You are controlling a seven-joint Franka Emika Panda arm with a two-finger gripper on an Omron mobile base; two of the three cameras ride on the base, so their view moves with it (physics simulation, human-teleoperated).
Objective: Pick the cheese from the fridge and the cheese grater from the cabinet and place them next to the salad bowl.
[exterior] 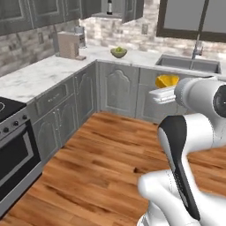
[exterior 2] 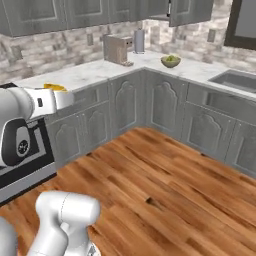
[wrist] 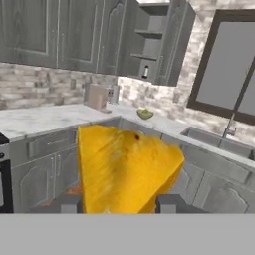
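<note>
The gripper (wrist: 118, 203) pinches the yellow-orange cheese wedge (wrist: 124, 167), which sits squarely between its two dark fingertips (wrist: 168, 202).

White marble counter (exterior: 39, 77) runs along two walls over grey arched-panel base cabinets (exterior: 117, 90), with a brick backsplash (exterior 2: 60, 42) behind. A tan boxy appliance (exterior: 68, 45) and a steel canister (exterior: 80, 36) stand together in the corner; a sink (exterior: 187, 63) with faucet (exterior: 197, 46) sits below a dark-framed window (wrist: 226, 79). Stove (exterior: 11, 152) at left edge; wood-plank floor (exterior 2: 170, 190).
</note>
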